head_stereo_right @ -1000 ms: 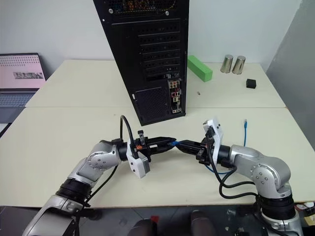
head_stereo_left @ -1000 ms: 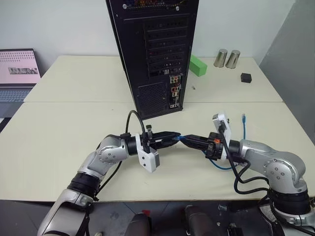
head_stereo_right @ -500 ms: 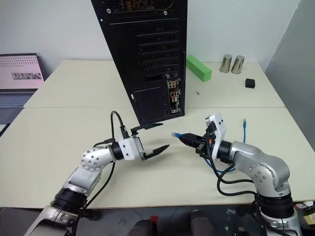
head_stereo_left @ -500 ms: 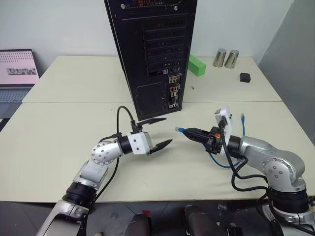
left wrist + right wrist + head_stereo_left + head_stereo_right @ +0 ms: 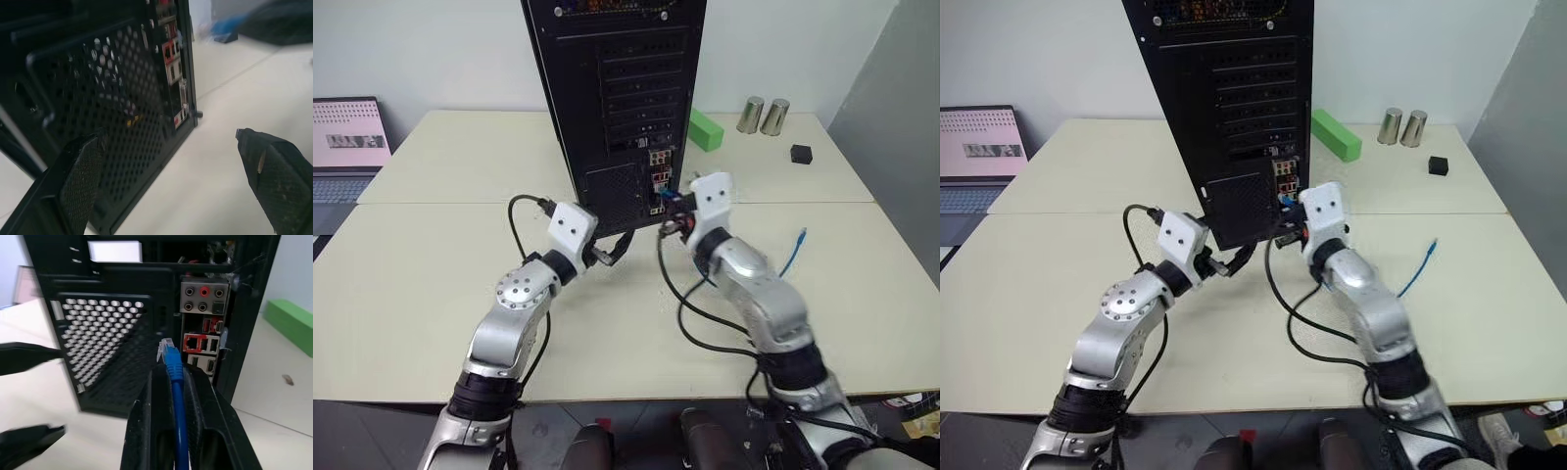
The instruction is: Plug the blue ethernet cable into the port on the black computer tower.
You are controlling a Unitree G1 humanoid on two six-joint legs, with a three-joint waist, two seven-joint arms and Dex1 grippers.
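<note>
Thin bright blue ethernet cable [image 5: 176, 396], clear-blue plug, pinched in right end effector [image 5: 171, 382] near tall black metal computer tower [image 5: 112, 333]; left end effector [image 5: 171, 181] spread.

Matt perforated metal tower [image 5: 105, 338], glossy plastic cable [image 5: 177, 396].

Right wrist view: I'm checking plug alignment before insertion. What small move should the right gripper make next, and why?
Probably ease the right gripper sideways toward the connector strip, then forward. It is shut on the blue ethernet cable, whose plug sits in front of the black computer tower's mesh vent, beside the port rather than in line with it.
</note>
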